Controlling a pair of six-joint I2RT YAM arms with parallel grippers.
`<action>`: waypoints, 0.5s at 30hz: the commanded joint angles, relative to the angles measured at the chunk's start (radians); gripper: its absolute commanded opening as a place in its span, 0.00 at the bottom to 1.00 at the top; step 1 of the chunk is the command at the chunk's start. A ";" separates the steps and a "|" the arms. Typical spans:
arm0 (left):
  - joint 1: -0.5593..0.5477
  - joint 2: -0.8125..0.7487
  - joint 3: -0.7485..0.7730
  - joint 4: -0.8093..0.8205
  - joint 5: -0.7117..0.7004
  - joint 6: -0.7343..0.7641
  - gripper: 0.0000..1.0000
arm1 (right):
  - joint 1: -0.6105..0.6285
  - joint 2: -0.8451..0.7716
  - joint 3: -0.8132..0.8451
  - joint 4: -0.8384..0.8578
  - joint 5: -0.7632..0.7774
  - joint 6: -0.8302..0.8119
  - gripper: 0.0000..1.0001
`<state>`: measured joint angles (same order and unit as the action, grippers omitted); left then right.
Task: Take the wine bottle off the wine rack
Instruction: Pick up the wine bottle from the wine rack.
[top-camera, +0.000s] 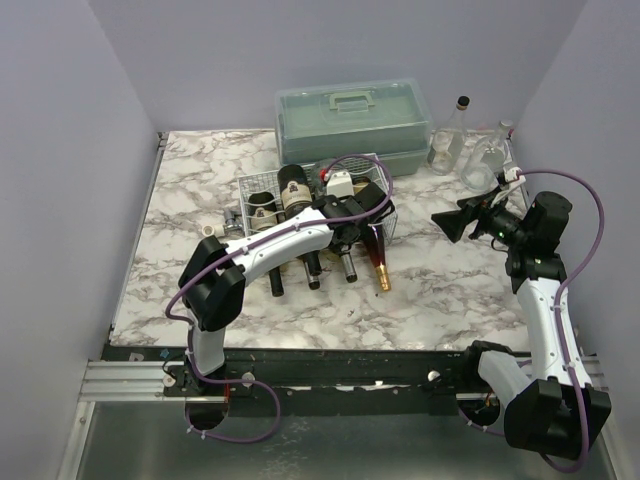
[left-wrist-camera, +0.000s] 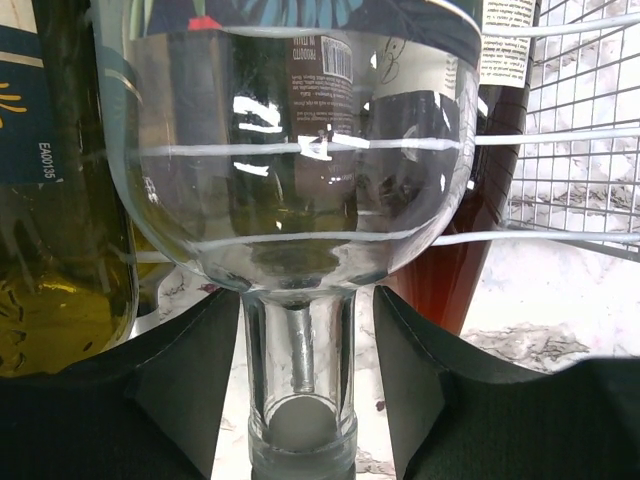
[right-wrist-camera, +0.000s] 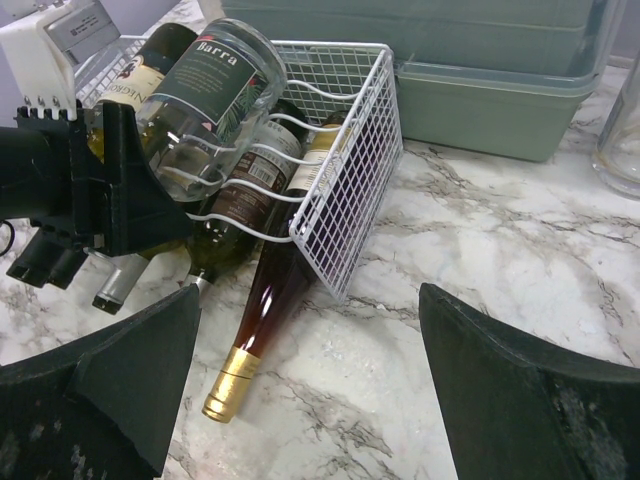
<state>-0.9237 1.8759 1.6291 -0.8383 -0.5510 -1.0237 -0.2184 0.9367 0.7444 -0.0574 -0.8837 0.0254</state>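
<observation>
Clear wine bottle (left-wrist-camera: 300, 200), neck between the left fingers (left-wrist-camera: 170, 400), gaps either side.

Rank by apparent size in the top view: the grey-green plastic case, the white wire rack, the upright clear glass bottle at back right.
1-2. grey-green plastic case and white wire rack: about alike, rack partly hidden by the left arm.
3. upright clear glass bottle: clearly smallest.

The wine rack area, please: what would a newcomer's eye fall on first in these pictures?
The white wire wine rack sits mid-table, crowded with bottles whose necks poke toward the arms. The left gripper straddles the neck of the clear Barra bottle lying on top, jaws not yet touching it. The right gripper hovers open off to the right.
</observation>
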 joint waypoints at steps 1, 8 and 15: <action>0.003 0.015 0.028 0.007 -0.020 0.011 0.56 | -0.008 -0.012 -0.009 -0.019 0.015 -0.009 0.93; 0.011 0.020 0.025 0.011 -0.004 0.013 0.52 | -0.007 -0.013 -0.009 -0.019 0.015 -0.010 0.93; 0.014 0.022 0.020 0.017 0.010 0.013 0.51 | -0.008 -0.014 -0.010 -0.020 0.018 -0.012 0.93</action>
<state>-0.9138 1.8786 1.6291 -0.8318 -0.5499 -1.0164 -0.2180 0.9367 0.7444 -0.0574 -0.8829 0.0254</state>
